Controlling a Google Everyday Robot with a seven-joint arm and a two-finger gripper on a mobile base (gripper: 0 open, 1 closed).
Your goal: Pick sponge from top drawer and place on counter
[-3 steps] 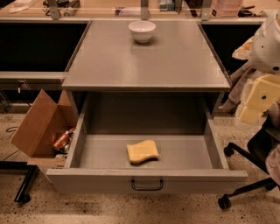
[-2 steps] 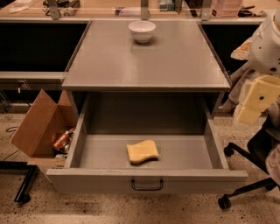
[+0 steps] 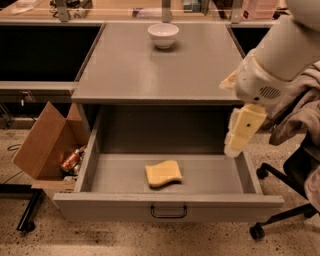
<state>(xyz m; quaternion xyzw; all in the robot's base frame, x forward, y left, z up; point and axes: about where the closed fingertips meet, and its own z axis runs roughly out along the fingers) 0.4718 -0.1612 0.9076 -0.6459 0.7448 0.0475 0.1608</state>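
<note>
The pale yellow sponge (image 3: 163, 173) lies flat on the floor of the open top drawer (image 3: 170, 202), a little left of its middle. The grey counter (image 3: 150, 70) is the cabinet top right above the drawer. My gripper (image 3: 235, 145), yellow and blocky, hangs from the white arm over the drawer's right end, near its right wall. It points downward, sits to the right of the sponge and above it, and does not touch it.
A white bowl (image 3: 163, 35) stands at the back of the counter. An open cardboard box (image 3: 47, 145) with cans leans against the cabinet's left side. An office chair (image 3: 292, 195) draped with cloth stands at the right. A wooden bench (image 3: 125, 10) runs behind.
The arm has swung left from the right edge of the picture, and the gripper now hangs over the drawer's right end. The sponge and drawer have not moved.
</note>
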